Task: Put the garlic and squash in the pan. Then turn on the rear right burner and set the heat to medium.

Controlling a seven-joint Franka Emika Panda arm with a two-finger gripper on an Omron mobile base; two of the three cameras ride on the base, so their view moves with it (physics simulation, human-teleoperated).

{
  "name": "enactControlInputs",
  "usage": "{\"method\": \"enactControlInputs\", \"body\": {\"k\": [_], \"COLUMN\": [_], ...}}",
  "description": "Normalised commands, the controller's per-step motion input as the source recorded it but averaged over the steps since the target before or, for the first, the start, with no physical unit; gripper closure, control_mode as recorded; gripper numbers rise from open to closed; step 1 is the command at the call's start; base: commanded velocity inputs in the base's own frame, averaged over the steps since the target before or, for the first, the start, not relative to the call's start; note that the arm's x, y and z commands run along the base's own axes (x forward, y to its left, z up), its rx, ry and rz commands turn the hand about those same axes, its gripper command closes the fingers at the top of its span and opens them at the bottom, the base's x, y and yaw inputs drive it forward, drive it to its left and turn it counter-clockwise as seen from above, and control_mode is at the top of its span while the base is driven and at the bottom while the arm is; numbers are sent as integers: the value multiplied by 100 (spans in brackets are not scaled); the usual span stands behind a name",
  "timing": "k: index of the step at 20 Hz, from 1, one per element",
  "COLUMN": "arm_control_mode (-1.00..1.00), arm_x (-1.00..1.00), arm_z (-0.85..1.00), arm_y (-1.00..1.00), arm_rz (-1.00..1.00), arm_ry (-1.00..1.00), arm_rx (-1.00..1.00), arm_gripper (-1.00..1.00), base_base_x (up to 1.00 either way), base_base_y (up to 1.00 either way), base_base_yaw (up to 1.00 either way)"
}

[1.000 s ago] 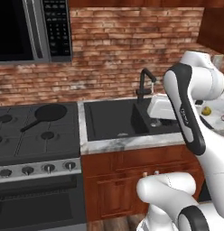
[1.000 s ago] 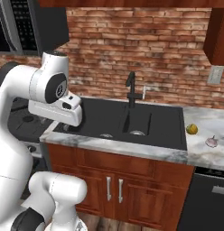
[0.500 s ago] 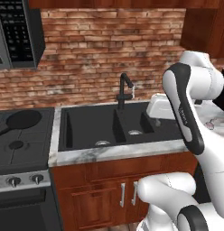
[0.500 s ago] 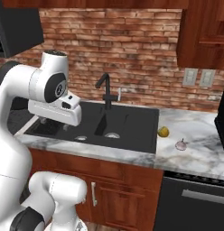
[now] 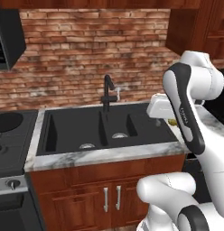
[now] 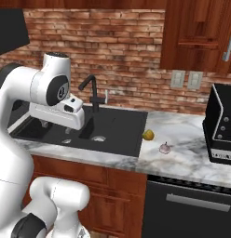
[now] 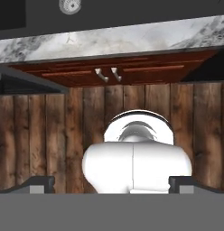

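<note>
On the marble counter right of the sink lie the yellow squash (image 6: 148, 135) and, a little nearer, the whitish garlic (image 6: 165, 148). A sliver of the squash (image 5: 173, 122) peeks out behind my arm. The black pan (image 5: 5, 122) sits on the stove at the far left edge and hides the rear right burner. My gripper (image 6: 54, 126) hangs over the floor in front of the sink, well left of both vegetables. In the hand view the gripper (image 7: 113, 182) points down at the floor. Its fingertips (image 7: 39, 182) stand wide apart and open with nothing between them.
A black double sink (image 5: 105, 128) with a tall faucet (image 5: 107, 92) fills the middle. A black appliance (image 6: 222, 125) stands on the counter at the far right, above a dishwasher (image 6: 192, 204). A stove knob (image 5: 13, 183) shows at the lower left.
The base has driven to the right, so the whole scene slid left. The stove is now nearly out of frame, and the squash and garlic are closer. The arm's pose is unchanged.
</note>
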Motion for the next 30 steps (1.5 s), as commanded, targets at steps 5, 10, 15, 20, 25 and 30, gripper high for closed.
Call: {"method": "enactControlInputs", "body": {"k": [5, 10, 15, 20, 25, 30], "arm_control_mode": [100, 100, 100, 100, 100, 100], "arm_x": [0, 0, 0, 0, 0, 0], "arm_z": [0, 0, 0, 0, 0, 0], "arm_y": [0, 0, 0, 0, 0, 0], "arm_rz": [0, 0, 0, 0, 0, 0], "arm_ry": [0, 0, 0, 0, 0, 0], "arm_rx": [0, 0, 0, 0, 0, 0], "arm_gripper": [-100, -100, -100, -100, -100, -100], "base_base_x": [27, 49, 53, 6, 0, 0], "base_base_y": [-48, -30, -9, -2, 0, 0], "base_base_yaw": [0, -8, -15, -14, 0, 0]}}
